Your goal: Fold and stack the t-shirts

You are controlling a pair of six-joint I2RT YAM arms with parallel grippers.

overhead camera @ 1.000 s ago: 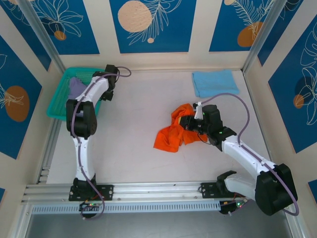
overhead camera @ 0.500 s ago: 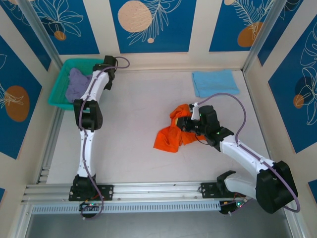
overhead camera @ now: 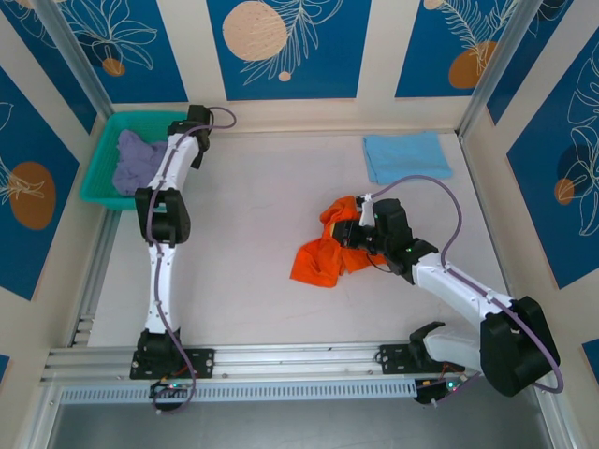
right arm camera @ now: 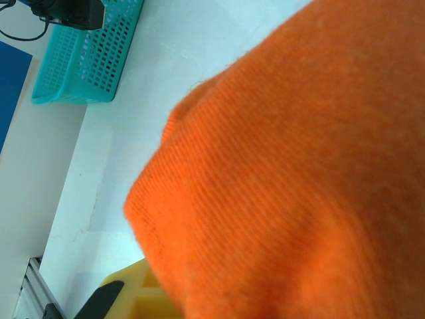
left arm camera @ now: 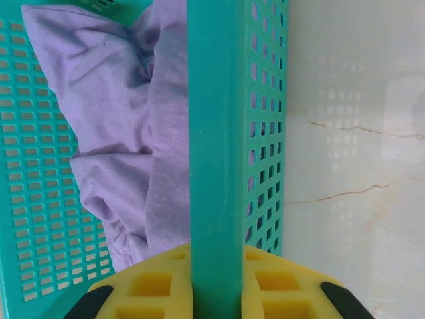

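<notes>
Mid-task in the fold-and-stack job, with two of three shirts not yet laid out. At the far left corner of the surface [overhead camera: 253,224], finds the left pincer [overhead camera: 195,123] clenched on a side wall of the teal mesh basket [left arm camera: 216,133], pads [left arm camera: 153,286] tight against the rim on either side. Inside the basket, shows the pale lavender t-shirt [overhead camera: 136,159] bunched in a heap, unfolded. Near the middle of the surface, toward the right edge, catches the right pincer [overhead camera: 358,232] buried in the bright orange t-shirt [overhead camera: 323,257], crumpled in a loose mound. Toward the far right corner, leaves the light blue t-shirt [overhead camera: 407,154] lying flat as a neat rectangle, seemingly folded already and well apart from the rest.

Judged as the spreading-out step for the orange one: likely calls next for drawing the cloth flat before any fold, gripping near a hem or shoulder rather than a bunch. For the lavender one, probably calls for letting go of the basket wall and reaching over it into the cloth.

Keeps the right pincer clamped on the cloth: fingertips hidden under orange cloth in the wrist view, beside a sliver of yellow pad [right arm camera: 136,292]. Cannot make out collar, sleeves or hems on either crumpled shirt. Cuts off the basket's ends in the left wrist view.
</notes>
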